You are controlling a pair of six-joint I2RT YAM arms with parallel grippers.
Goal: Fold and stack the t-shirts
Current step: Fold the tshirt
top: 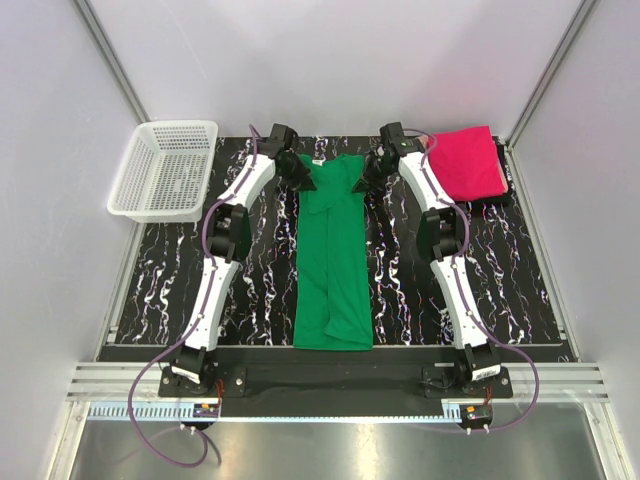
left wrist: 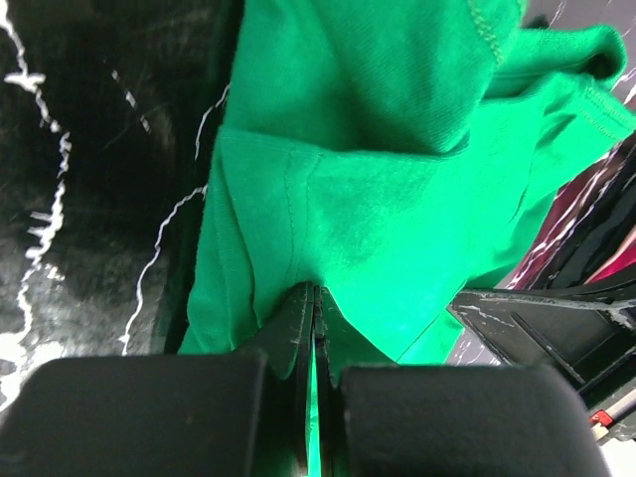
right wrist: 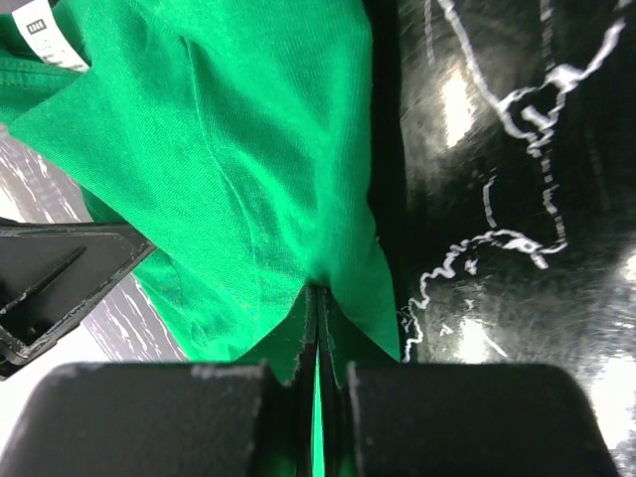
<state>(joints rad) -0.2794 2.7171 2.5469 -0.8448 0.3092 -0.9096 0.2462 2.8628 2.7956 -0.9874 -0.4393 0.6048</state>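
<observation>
Over the black marbled surface (top: 500, 290), in the overhead view, we see the green t-shirt (top: 333, 265) stretched as a long, narrow strip between the two arms. Its near edge lies toward their bases and its collar end at the far side. The left fingers (top: 302, 178) meet the cloth at its far left corner and the right fingers (top: 372, 172) at its far right corner. The pink t-shirt (top: 468, 162) lies folded at the far right corner of the surface, well apart from the green one. A white mesh basket (top: 130, 180) stands at the far left corner.

From the left wrist camera, we see the left fingers (left wrist: 288, 328) pressed together, pinching a fold of green t-shirt (left wrist: 397, 229), with the dark surface (left wrist: 89, 199) to the left of the cloth.

From the right wrist camera, the picture mirrors it. The right fingers (right wrist: 296, 333) are pressed together on an edge of the green t-shirt (right wrist: 229, 149), and a thin line of green shows between them. The white neck label (right wrist: 45, 35) sits at the upper left, and the glossy surface (right wrist: 517, 199) is to the right.
</observation>
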